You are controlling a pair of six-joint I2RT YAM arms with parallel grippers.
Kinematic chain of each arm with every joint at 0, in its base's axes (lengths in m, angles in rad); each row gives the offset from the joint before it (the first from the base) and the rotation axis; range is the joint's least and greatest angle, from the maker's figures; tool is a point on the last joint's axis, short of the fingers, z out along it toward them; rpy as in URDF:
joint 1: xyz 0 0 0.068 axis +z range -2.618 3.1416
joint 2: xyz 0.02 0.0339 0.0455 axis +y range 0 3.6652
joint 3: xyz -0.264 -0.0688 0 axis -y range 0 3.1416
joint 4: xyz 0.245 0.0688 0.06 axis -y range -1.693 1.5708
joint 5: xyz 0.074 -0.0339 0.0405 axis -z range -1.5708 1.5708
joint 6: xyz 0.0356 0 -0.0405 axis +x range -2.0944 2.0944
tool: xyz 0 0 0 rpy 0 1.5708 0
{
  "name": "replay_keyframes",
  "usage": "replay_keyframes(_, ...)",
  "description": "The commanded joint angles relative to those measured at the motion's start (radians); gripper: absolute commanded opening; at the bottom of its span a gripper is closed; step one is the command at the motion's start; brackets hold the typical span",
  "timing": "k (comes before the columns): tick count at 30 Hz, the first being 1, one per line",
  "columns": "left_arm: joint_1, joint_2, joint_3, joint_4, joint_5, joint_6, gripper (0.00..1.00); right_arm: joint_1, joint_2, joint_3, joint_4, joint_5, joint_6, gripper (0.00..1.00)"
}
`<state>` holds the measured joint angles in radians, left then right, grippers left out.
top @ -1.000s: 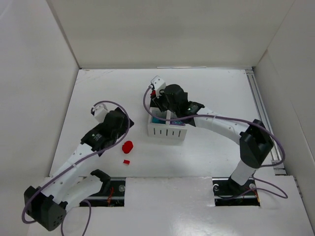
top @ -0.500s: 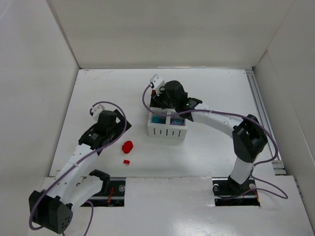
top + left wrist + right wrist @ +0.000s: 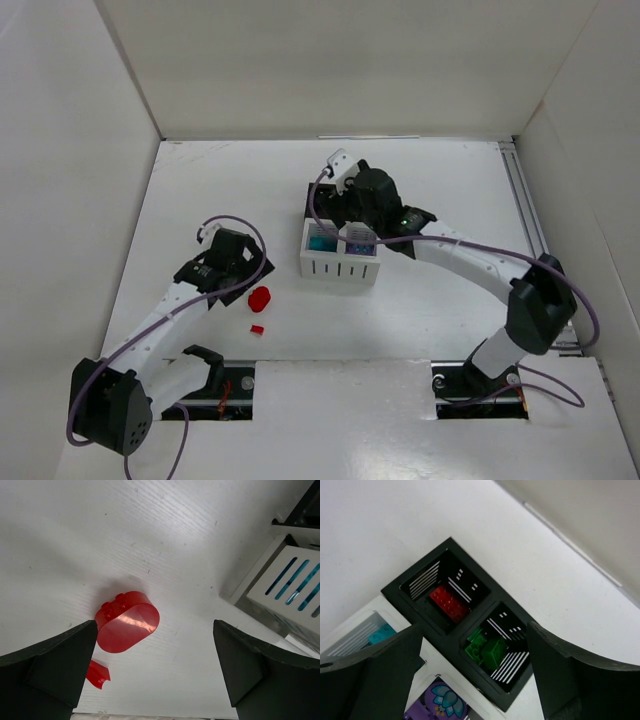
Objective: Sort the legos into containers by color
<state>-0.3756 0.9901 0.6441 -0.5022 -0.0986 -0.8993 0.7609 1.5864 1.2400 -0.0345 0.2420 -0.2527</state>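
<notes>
- Table [image 3: 450, 200]: white, walled on three sides, with both arms reaching onto it from the near edge.
- Right arm [image 3: 470, 262]: stretched up and to the left, with its wrist above the containers [image 3: 340, 268].
- Left arm [image 3: 150, 325]: bent over the left half of the table, well apart from the bins.
- Containers: a two-by-two block near the table's middle. The white pair [image 3: 338, 270] with slatted fronts faces the arm bases. The black pair [image 3: 420, 587] sits right behind it and is mostly hidden in the top view by the right wrist.
- Right gripper [image 3: 472, 675]: fingers spread wide with nothing between them, hanging above the black pair.
- Left gripper [image 3: 155, 650]: fingers also spread wide and empty, held low above the table just beside the loose red pieces.
- Red oval lego [image 3: 128, 621]: lies on the bare table left of the white pair, inside the span of the left fingers but touching neither, with studs along one edge.
- Green legos [image 3: 486, 651]: several studded bricks piled in one black bin.
- Red brick [image 3: 449, 602]: alone in the other black bin.
- Purple piece [image 3: 437, 705] and teal piece [image 3: 381, 635]: one in each white bin.
- Small red piece [image 3: 96, 674]: on the table just beside the oval, towards the arm bases.
</notes>
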Motion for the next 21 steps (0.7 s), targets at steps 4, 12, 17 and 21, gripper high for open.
replay_keyframes(4,-0.045,-0.019,-0.049,-0.035,0.027,-0.062,1.0,0.018,-0.207,-0.126,0.036,0.078,0.058,0.9)
replay_keyframes(12,-0.055,0.024,-0.081,-0.021,-0.027,-0.119,1.0,0.018,-0.359,-0.247,0.027,0.12,0.093,0.92)
replay_keyframes(17,-0.055,0.076,-0.092,0.01,-0.047,-0.128,1.0,0.018,-0.394,-0.281,0.009,0.143,0.102,0.92)
replay_keyframes(21,-0.055,0.127,-0.103,0.065,-0.027,-0.128,1.0,0.018,-0.419,-0.29,-0.011,0.163,0.102,0.92)
